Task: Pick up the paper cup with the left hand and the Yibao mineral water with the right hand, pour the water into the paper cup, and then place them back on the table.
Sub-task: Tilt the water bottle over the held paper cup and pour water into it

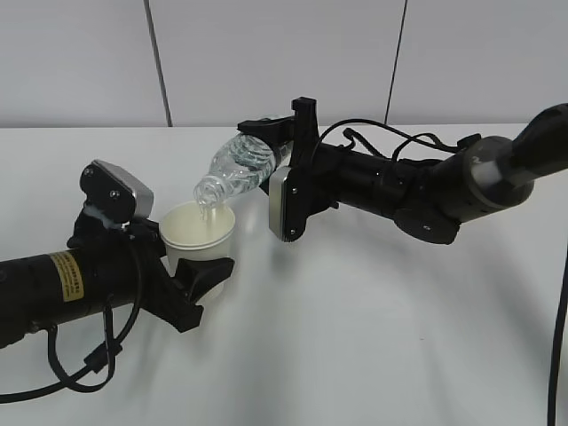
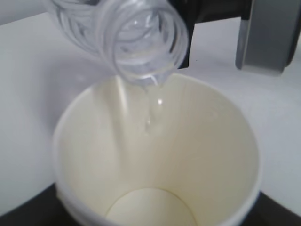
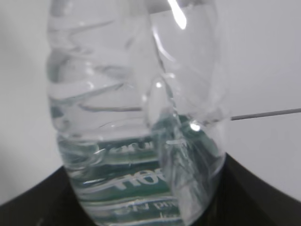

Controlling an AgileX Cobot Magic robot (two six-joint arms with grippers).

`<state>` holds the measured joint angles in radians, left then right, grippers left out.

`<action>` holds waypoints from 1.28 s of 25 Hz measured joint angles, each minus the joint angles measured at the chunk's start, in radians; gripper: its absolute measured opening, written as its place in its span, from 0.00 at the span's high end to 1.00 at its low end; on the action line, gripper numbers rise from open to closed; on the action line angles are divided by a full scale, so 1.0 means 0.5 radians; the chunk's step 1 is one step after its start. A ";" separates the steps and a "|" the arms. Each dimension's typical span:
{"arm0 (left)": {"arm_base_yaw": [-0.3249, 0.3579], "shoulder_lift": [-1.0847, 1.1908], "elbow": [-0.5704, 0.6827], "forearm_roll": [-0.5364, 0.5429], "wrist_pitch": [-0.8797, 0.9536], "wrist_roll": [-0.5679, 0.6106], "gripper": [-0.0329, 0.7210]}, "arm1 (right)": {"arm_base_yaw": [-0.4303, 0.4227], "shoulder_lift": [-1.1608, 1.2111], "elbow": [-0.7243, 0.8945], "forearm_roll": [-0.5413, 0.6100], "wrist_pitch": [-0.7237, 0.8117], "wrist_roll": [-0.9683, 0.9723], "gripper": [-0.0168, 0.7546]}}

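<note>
My left gripper [image 1: 202,273] is shut on the cream-white paper cup [image 1: 197,232] and holds it upright just above the table. My right gripper [image 1: 271,142] is shut on the Yibao mineral water bottle [image 1: 238,169], tilted mouth-down to the left, its open neck [image 1: 209,193] just over the cup's rim. In the left wrist view the bottle mouth [image 2: 141,44] hangs over the cup [image 2: 197,141] and drops of water fall into it. In the right wrist view the clear ribbed bottle [image 3: 136,108] with its green label fills the frame between the black fingers [image 3: 42,202].
The white table [image 1: 373,337] stretches to the right and front. A grey panelled wall [image 1: 266,53] stands behind it. A black cable [image 1: 84,368] loops below the left arm, and another cable runs along the right edge [image 1: 559,355].
</note>
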<state>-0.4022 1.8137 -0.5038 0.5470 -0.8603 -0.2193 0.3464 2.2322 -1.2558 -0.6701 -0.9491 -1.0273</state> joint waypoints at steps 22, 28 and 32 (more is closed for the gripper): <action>0.000 0.000 0.000 0.001 0.000 0.000 0.37 | 0.000 0.000 0.000 0.043 -0.003 -0.143 0.37; 0.000 0.000 0.000 0.003 0.000 0.000 0.37 | 0.000 0.000 0.000 0.046 -0.003 -0.152 0.37; 0.000 0.000 0.000 0.003 0.000 0.000 0.37 | 0.000 0.000 0.000 0.046 -0.003 -0.155 0.37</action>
<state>-0.4022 1.8137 -0.5038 0.5485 -0.8603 -0.2193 0.3464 2.2322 -1.2558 -0.6473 -0.9508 -1.1048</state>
